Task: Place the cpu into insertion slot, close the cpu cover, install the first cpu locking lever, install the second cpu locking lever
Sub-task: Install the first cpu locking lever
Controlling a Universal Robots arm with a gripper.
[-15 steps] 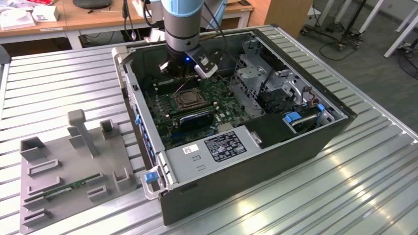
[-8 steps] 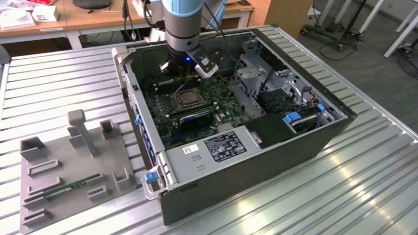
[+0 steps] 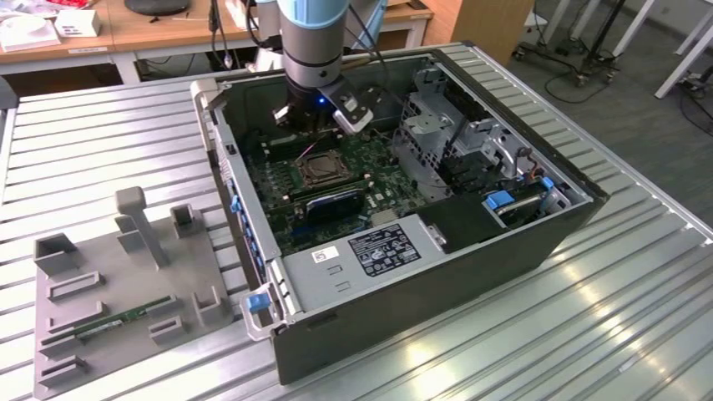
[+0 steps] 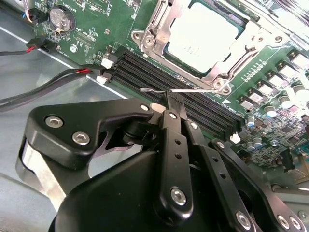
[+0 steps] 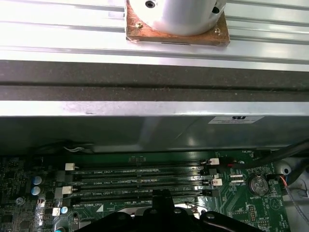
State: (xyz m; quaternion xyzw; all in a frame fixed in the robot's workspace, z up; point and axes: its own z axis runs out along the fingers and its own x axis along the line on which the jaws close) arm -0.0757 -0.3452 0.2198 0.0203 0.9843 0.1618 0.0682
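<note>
Second wrist view shows the tool (image 4: 170, 99) nearest, its black fingers together on the thin wire locking lever (image 4: 181, 90), above the black memory slots (image 4: 164, 79). Just beyond, the cpu (image 4: 203, 31) lies in the insertion slot (image 4: 169, 58) with the cpu cover (image 4: 219, 67) down around it. Exterior view shows the socket inside the open computer case (image 3: 446, 276) on the slatted surface (image 3: 624, 334).
</note>
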